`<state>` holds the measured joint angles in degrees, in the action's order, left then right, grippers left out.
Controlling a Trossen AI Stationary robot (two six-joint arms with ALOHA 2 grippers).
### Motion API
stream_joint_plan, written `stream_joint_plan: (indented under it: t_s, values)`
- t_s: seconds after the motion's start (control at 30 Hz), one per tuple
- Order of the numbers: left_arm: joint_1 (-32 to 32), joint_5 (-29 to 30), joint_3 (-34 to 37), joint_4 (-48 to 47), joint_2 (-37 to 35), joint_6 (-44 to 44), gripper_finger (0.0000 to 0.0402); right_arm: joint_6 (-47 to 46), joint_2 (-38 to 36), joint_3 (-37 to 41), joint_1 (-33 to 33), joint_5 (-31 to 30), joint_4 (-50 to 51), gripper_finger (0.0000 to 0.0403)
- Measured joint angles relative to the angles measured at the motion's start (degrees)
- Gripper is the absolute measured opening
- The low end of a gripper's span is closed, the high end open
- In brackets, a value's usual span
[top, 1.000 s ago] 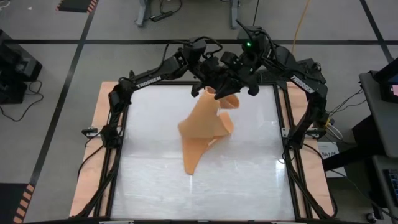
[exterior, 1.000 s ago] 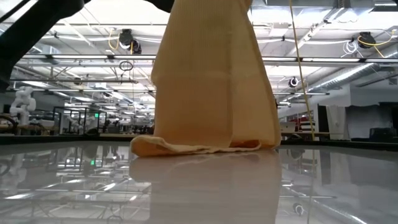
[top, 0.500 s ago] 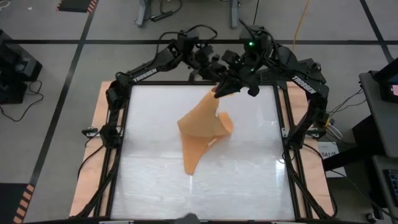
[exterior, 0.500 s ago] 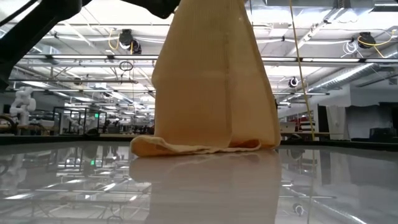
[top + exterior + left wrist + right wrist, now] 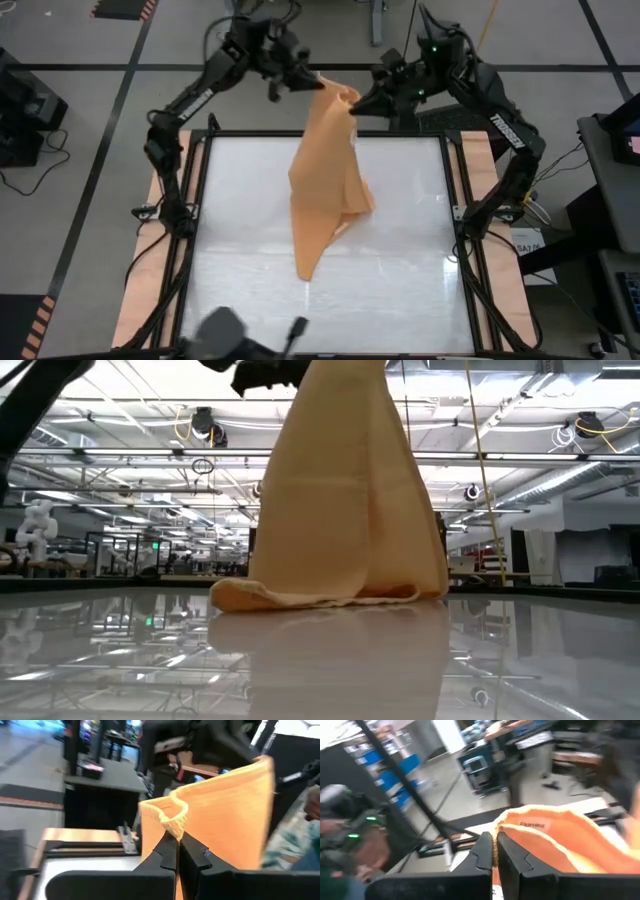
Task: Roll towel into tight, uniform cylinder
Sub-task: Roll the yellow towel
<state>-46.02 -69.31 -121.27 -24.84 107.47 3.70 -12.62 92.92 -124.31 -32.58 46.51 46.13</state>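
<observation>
Left gripper (image 5: 312, 83): raised above the far edge of the surface (image 5: 240, 230), at about 12 o'clock, clamped shut on the upper left corner of the towel (image 5: 325, 185). In the left wrist view the two fingers (image 5: 169, 851) meet on the cloth's hemmed edge.

Towel: orange-tan, hanging as a tall drape from both held corners. Its lower end rests on the surface near the centre, trailing toward 6 o'clock. In the low view the bottom edge lies folded flat against the surface while the rest rises out of frame. A white tag (image 5: 532, 825) shows on the edge in the right wrist view.

Right gripper (image 5: 352, 105): just beside the left one at 12 o'clock, closed on the towel's upper right corner; the right wrist view shows the fingers (image 5: 485, 851) pinching the cloth.

Surface: glossy white panel in a black frame (image 5: 460, 230), set on a wooden base (image 5: 150, 240); no containers on it. Ceiling lights reflect in it.

Room: grey floor with black tape lines (image 5: 110, 110), open ceiling trusses (image 5: 540, 460), workstations in the background. A dark object (image 5: 232, 335) intrudes at 6 o'clock; cannot tell what it is.
</observation>
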Motion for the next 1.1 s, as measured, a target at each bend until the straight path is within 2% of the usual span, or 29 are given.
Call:
stream_joint_plan:
  t_s: [0.3, 0.57, 0.77, 0.87, 1.1]
  values:
    - [-4.55, 3.21, 0.00, -0.47, -7.25, 0.25, 0.0000, 2.88, 0.01, 0.00, -4.93, -4.40, -0.07, 0.0000]
    - [-4.70, 5.61, 0.00, -2.16, -12.74, 0.24, 0.0000, 3.97, 0.03, 0.00, -8.26, -9.39, -3.58, 0.0000]
    - [-4.73, 8.83, 0.00, -1.64, -16.45, 0.31, 0.0000, 3.85, 0.05, 0.00, -9.16, -11.87, -12.69, 0.0000]
    - [-3.42, 10.60, 0.00, -1.58, -18.08, 0.52, 0.0000, 2.06, 0.05, 0.00, -8.99, -11.37, -18.35, 0.0000]
    - [3.02, 16.16, 0.00, 1.48, -22.12, 4.73, 0.0000, -11.09, -0.02, 0.00, -8.29, -3.80, -25.35, 0.0000]
